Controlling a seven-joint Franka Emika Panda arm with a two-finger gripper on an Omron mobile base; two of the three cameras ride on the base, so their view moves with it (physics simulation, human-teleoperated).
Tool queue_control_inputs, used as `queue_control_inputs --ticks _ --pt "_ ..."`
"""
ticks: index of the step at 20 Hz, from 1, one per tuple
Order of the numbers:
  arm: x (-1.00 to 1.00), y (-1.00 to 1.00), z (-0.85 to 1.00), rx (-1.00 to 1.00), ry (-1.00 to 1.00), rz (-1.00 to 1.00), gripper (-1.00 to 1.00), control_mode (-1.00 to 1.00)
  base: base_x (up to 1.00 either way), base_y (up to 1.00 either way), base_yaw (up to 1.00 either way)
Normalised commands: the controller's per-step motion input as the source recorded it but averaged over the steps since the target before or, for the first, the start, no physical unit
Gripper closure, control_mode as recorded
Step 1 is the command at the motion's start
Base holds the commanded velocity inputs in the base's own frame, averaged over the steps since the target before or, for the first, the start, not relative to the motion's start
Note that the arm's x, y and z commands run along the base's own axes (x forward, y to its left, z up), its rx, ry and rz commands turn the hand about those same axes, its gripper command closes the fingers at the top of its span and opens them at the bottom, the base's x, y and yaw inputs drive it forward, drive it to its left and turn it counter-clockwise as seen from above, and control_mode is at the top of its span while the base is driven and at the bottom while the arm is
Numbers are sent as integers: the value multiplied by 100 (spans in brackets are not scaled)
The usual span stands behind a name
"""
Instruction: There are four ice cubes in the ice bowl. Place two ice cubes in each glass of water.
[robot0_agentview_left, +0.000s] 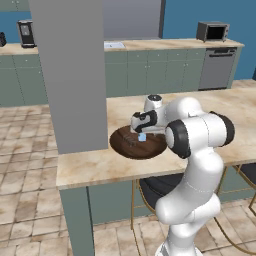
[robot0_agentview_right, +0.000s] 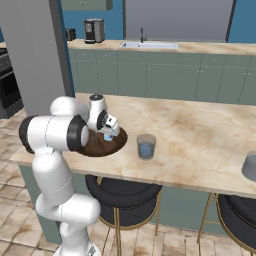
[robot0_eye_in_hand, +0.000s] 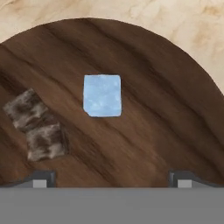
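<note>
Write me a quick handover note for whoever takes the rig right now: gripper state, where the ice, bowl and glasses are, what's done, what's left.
Gripper: open, holding nothing, hanging over the ice bowl.
Ice bowl: on the island counter, near its front edge.
Ice: one ice cube lies in the bowl, ahead of the fingertips in the hand view. Two darker mottled blocks lie beside it; I cannot tell whether they are ice.
Glass: stands on the counter beside the bowl, with water; whether it holds ice I cannot tell.
Done: unclear.
Left: likely lower, grip the cube, carry it to a glass, then repeat.
</note>
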Motion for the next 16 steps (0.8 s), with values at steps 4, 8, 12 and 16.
queue_control_inputs --ticks 4,8,12,16 --pt "21 3 -13 -4 2 0 -100 -100 0 0 0" --pt "26 0 -10 -1 0 0 -100 -100 0 0 0" --pt "32 0 -14 0 0 0 -100 -100 0 0 0" --pt "22 0 -20 -1 2 0 -100 -100 0 0 0"
